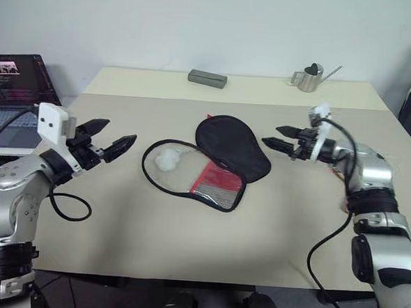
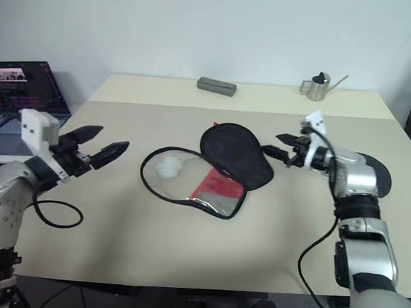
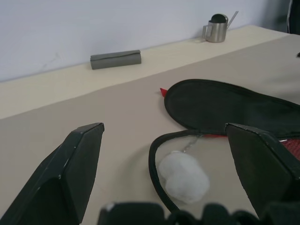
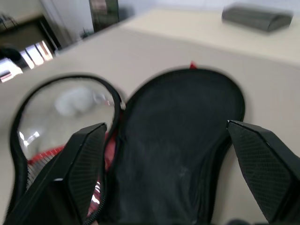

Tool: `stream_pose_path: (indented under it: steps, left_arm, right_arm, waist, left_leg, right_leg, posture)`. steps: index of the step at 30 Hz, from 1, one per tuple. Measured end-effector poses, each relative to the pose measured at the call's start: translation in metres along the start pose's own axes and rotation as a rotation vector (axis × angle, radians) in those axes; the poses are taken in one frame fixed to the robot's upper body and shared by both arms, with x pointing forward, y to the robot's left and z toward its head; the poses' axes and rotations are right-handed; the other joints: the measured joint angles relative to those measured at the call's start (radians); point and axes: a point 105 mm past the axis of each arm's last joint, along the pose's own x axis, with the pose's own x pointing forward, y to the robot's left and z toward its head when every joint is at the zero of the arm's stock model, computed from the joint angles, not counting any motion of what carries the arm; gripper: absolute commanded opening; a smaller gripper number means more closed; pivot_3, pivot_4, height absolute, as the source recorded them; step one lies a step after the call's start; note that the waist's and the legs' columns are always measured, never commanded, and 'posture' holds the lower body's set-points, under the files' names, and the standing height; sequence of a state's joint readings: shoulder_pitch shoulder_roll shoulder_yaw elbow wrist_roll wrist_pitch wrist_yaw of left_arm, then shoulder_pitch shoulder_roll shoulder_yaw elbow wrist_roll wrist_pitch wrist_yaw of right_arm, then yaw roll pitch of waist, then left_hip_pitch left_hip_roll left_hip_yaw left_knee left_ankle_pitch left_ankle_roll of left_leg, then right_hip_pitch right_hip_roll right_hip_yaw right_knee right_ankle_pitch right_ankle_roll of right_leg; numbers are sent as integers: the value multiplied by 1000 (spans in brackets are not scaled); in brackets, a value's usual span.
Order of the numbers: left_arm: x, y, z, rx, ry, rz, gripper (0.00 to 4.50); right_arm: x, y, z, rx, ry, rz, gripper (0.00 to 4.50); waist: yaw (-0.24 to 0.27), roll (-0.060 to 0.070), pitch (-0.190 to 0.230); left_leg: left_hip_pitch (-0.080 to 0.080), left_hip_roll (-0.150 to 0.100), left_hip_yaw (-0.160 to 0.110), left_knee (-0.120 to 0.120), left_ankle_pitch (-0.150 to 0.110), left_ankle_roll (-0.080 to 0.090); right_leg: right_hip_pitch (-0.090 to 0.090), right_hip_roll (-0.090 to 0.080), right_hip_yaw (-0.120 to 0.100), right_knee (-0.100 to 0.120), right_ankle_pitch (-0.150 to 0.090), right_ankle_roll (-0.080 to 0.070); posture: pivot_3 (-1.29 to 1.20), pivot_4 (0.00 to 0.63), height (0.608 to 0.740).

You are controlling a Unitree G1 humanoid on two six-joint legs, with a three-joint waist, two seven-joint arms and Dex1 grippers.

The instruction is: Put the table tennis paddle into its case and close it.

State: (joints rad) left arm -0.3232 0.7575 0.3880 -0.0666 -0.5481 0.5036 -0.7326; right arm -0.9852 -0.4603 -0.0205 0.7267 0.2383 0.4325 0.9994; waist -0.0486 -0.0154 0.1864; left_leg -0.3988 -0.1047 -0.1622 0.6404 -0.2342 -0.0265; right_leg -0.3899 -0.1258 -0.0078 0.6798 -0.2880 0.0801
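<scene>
The case (image 1: 218, 183) lies unzipped in the middle of the table, its red panel and mesh pocket facing up. Its black round half (image 1: 232, 145) is folded out toward the far right. A looping zipper edge (image 1: 148, 171) surrounds the white pom-pom (image 1: 167, 160) on the left. A small red tip (image 1: 208, 116) pokes out at the black half's far edge. The table tennis paddle is partly hidden behind my right arm. My left gripper (image 1: 122, 131) hovers open left of the case, pointing at it. My right gripper (image 1: 270, 134) is open just right of the black half (image 4: 183, 126), holding nothing.
A grey box (image 1: 207, 78) and a small metal watering can (image 1: 309, 77) stand along the table's far edge. A laptop (image 1: 14, 93) sits off the table's left side. A black cable (image 1: 70, 205) loops under my left arm.
</scene>
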Motion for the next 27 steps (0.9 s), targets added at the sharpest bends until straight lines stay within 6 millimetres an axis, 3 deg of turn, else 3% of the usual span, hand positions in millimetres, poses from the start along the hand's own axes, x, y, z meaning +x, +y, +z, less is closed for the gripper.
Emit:
stream_pose_path:
  steps: [6,12,19,27]
  left_arm:
    - [2,-3,-6,-14,25,-7,4500]
    - [8,-10,-11,-22,37,-38,4500]
    - [15,-16,-6,-14,25,-66,4500]
    - [19,-19,-3,-8,19,-87,4500]
  right_arm:
    - [23,-16,-14,7,84,-133,4460]
    - [42,-17,-25,-34,125,-210,4460]
    - [50,-16,-43,-42,187,-265,4460]
    - [54,-13,-51,-43,217,-282,4460]
  waist:
    - [-6,0,0]
    - [-9,0,0]
    - [-10,0,0]
    - [-11,0,0]
  left_leg:
    - [0,0,0,0,0,0]
    - [0,0,0,0,0,0]
    - [0,0,0,0,0,-1]
    - [0,0,0,0,0,-1]
  right_leg:
    - [0,0,0,0,0,0]
    - [-1,0,1,0,0,0]
    - [-1,1,1,0,0,0]
    - [-1,1,1,0,0,0]
  posture:
    - [0,150,740]
    - [0,150,740]
    - [0,150,740]
    - [0,150,740]
